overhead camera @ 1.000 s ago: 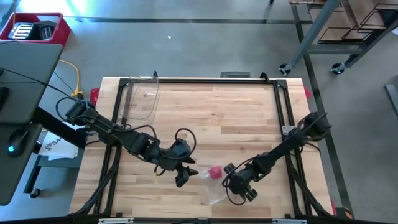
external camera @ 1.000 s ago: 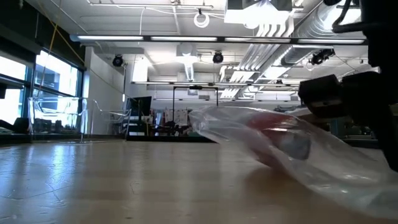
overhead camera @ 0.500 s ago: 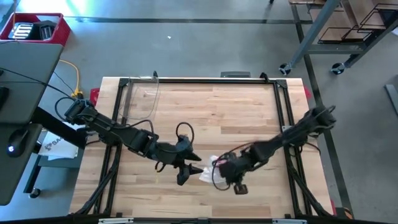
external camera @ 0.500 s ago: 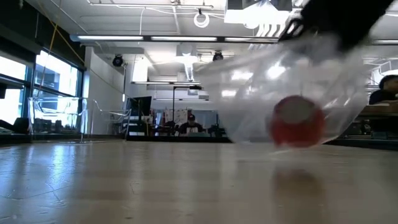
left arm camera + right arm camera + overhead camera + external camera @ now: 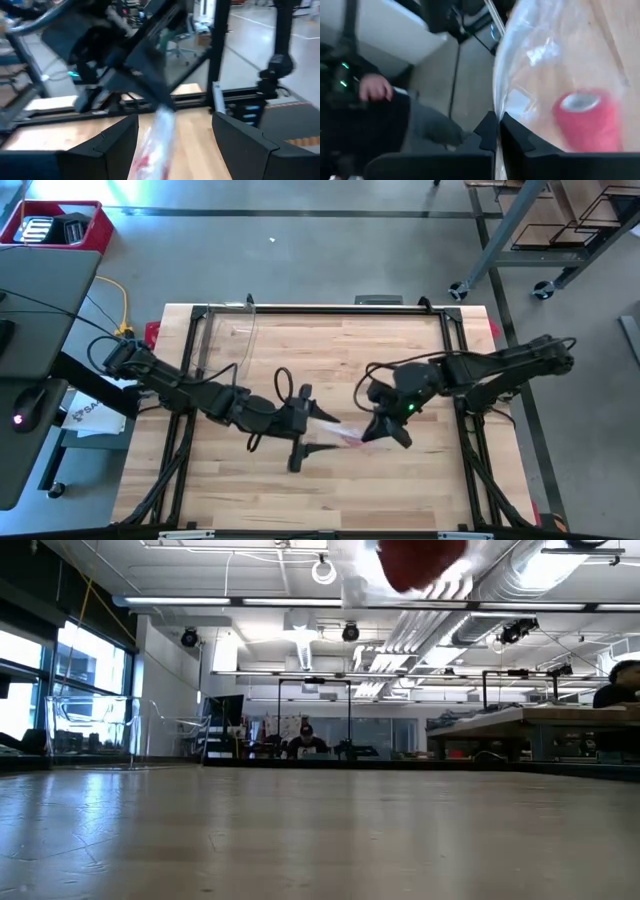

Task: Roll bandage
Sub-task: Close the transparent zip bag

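Right at the tips of the right tool (image 5: 496,131), shut tight on the clear plastic bag (image 5: 560,65), the bandage (image 5: 590,120) hangs inside, a small red roll lifted off the desk (image 5: 330,350). Farther along the bag, the left tool (image 5: 170,145) waits open around its other end, so the bandage must come out before any rolling starts.

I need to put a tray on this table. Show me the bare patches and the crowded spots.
Bare wood: the table's far half, from the clear plastic sheet at its far-left corner to the right frame rail, and the near strip. Crowded: the middle, where the open left gripper and shut right gripper flank the lifted plastic bag holding the red bandage roll.
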### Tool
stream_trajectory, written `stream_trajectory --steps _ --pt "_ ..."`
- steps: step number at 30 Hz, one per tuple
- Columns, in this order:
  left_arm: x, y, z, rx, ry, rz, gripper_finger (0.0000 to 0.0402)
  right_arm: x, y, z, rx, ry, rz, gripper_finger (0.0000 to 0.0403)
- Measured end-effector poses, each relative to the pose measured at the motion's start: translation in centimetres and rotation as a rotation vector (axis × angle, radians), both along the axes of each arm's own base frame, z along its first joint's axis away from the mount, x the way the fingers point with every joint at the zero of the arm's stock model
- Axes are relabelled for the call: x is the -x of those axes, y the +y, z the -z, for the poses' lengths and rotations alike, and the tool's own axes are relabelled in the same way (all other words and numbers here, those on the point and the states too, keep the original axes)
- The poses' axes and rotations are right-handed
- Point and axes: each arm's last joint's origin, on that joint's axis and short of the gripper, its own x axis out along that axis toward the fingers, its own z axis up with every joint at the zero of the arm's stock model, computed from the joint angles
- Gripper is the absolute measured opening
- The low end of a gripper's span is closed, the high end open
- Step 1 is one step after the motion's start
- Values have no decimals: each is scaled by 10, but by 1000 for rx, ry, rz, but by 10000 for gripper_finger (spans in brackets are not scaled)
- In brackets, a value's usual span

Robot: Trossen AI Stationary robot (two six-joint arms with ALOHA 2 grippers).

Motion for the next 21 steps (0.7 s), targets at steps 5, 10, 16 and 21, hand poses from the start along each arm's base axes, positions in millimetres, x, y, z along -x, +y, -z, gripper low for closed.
stream_trajectory --steps 5,10,16,21 --pt "-6 9 2 -48 -11 -68 250 -1 -6 -23 -73 -175 55 1" --pt "-12 15 0 -16 -53 -72 250 -4 -8 -25 -86 -201 70 1" --pt "-12 16 1 -14 -43 -72 224 -4 -8 -25 -99 -194 74 1" --pt "-12 16 2 -8 -26 -74 167 -3 -7 -25 -102 -192 67 0"
